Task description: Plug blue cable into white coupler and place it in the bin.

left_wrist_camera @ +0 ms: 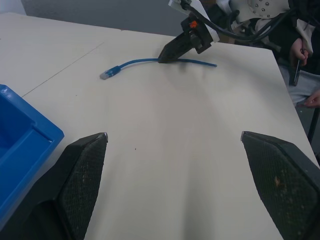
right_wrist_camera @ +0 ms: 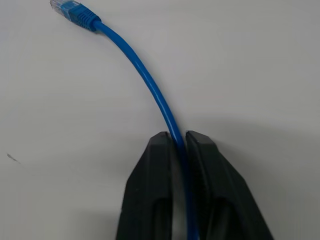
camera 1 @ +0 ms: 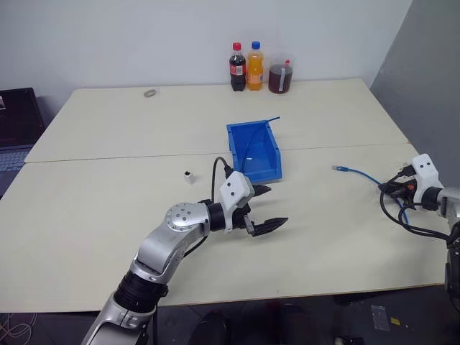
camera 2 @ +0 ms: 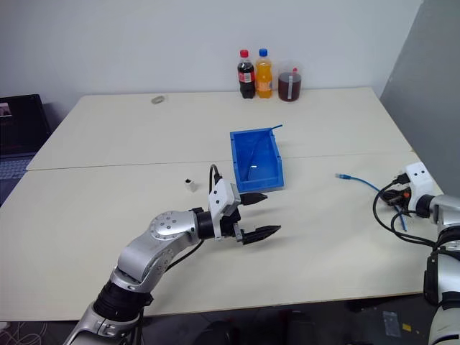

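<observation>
The blue cable (camera 1: 359, 174) lies curved on the table at the right, its plug end (right_wrist_camera: 70, 11) free and pointing toward the middle. My right gripper (right_wrist_camera: 177, 136) is shut on the cable partway along, down at the table surface (camera 1: 388, 188). The white coupler (camera 1: 188, 176) stands alone on the table, left of the blue bin (camera 1: 234, 144). My left gripper (camera 1: 278, 205) hovers open in front of the bin with nothing between its fingers, aimed sideways toward the cable (left_wrist_camera: 135, 62) and the right gripper (left_wrist_camera: 165, 56).
Two drink bottles (camera 1: 246, 67) and a jar of dark liquid (camera 1: 280, 77) stand at the table's far edge, with a small grey ring (camera 1: 149, 93) to their left. A thin blue strand leans inside the bin. A dark device (camera 1: 18, 115) sits off the left side.
</observation>
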